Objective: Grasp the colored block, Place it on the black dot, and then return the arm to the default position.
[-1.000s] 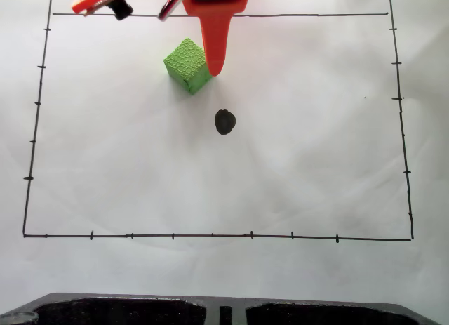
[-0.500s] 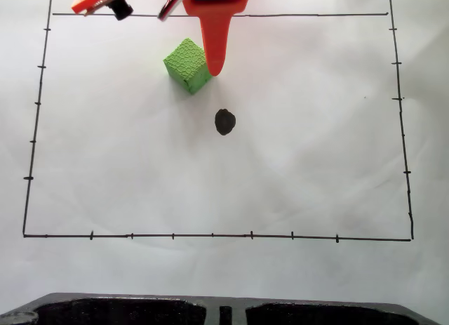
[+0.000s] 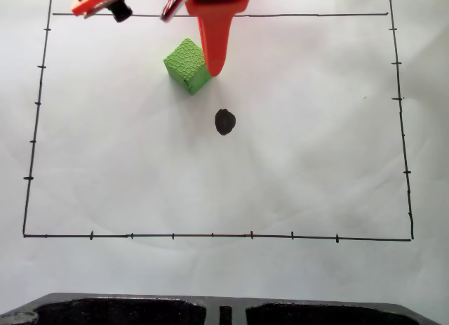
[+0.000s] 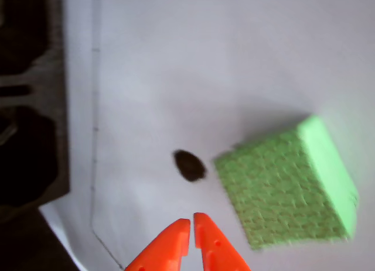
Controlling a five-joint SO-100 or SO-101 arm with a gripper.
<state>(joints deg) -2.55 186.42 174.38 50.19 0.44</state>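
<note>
Green colored block [image 3: 186, 65] sits on white bench [image 3: 316, 163], unheld, at 11 o'clock from black dot [image 3: 224, 121], apart from it. Orange jaws [image 4: 192, 223] closed, empty, tip just beside block's 3 o'clock side. Best approach, likely: spread jaws wide, straddle block squarely, then close.

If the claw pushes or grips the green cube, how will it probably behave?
The green cube has flat faces and sits flat on the paper, so it will likely slide, not roll. Its bumpy, crackled surface should give the claw decent grip. It looks like light foam or plastic, so a side nudge may simply shift it.
</note>
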